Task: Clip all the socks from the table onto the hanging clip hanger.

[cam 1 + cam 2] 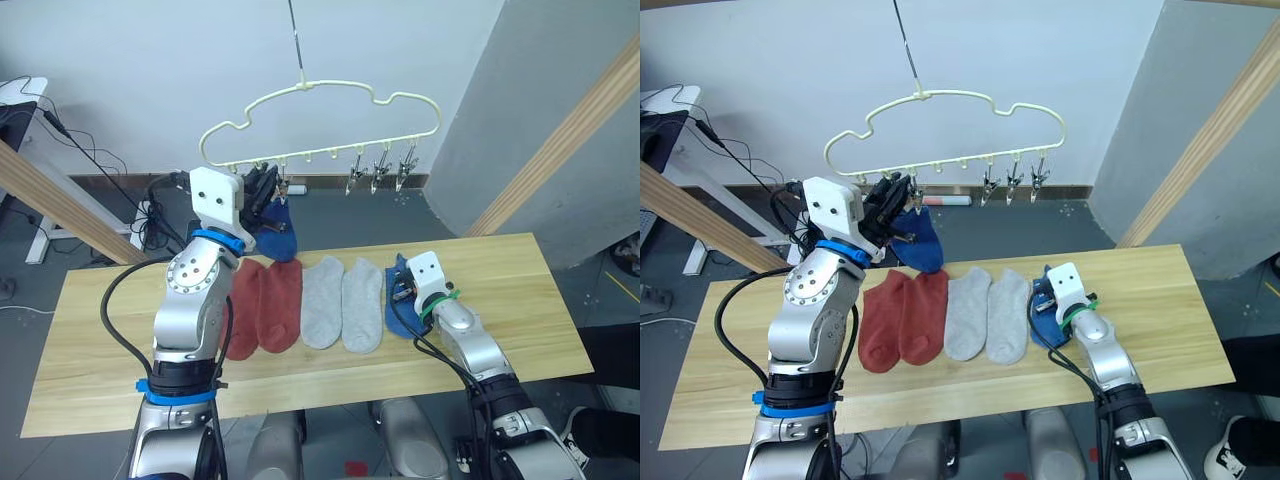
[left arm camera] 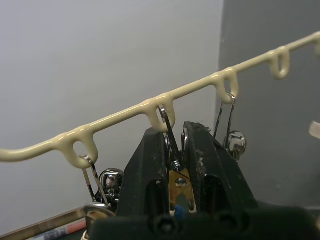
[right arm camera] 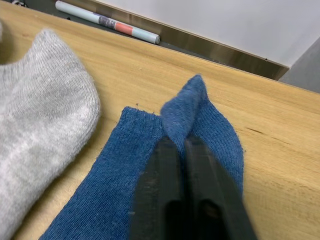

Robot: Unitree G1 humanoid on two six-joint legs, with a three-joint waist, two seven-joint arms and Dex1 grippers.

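The pale yellow-green clip hanger (image 1: pixel 304 87) hangs above the far edge of the table (image 1: pixel 500 280). My left gripper (image 1: pixel 262 188) is raised to its bar (image 2: pixel 120 116) and shut on a metal clip (image 2: pixel 172 145). A blue sock (image 1: pixel 277 238) dangles just below that clip. Two rust-red socks (image 1: pixel 265 305) and two light grey socks (image 1: pixel 342 300) lie side by side on the table. At their right lies another blue sock (image 3: pixel 200 120). My right gripper (image 3: pixel 176 142) rests low on the table, shut on a raised fold of it.
Three free clips (image 1: pixel 380 170) hang at the right end of the hanger bar. Slanted wooden beams stand at the left (image 1: pixel 50 200) and at the right (image 1: pixel 570 140). Cables (image 1: pixel 90 150) trail on the floor behind the table's left end.
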